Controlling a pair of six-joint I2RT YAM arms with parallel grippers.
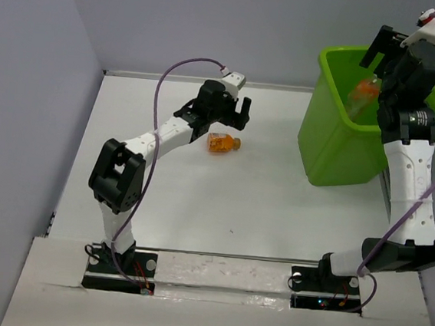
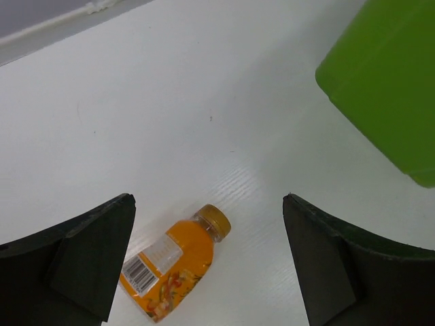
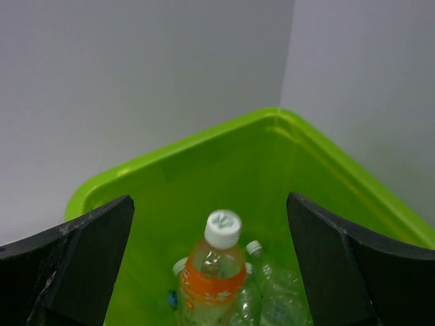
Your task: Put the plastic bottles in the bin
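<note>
We see bright, even, diffuse light over the white table [image 1: 198, 207]; shadows beneath the arms are faint and soft-edged. A mild sheen runs along the table's near edge, with no harsh glare. From the left wrist, the orange bottle [image 2: 173, 261] looks crisp, its label readable. From the right wrist, the white-capped bottle [image 3: 214, 272] is slightly blurred, and the green bin [image 3: 258, 156] looks strongly saturated.

Lime-green bin [image 1: 331, 147] stands upright at the table's far right corner. Orange bottle [image 1: 223, 143], gold cap, lies on its side mid-table toward the far edge, cap toward the bin. Inside the bin: orange-labelled bottle [image 3: 213, 272], white cap up, above clear bottles [image 3: 273, 302].
</note>
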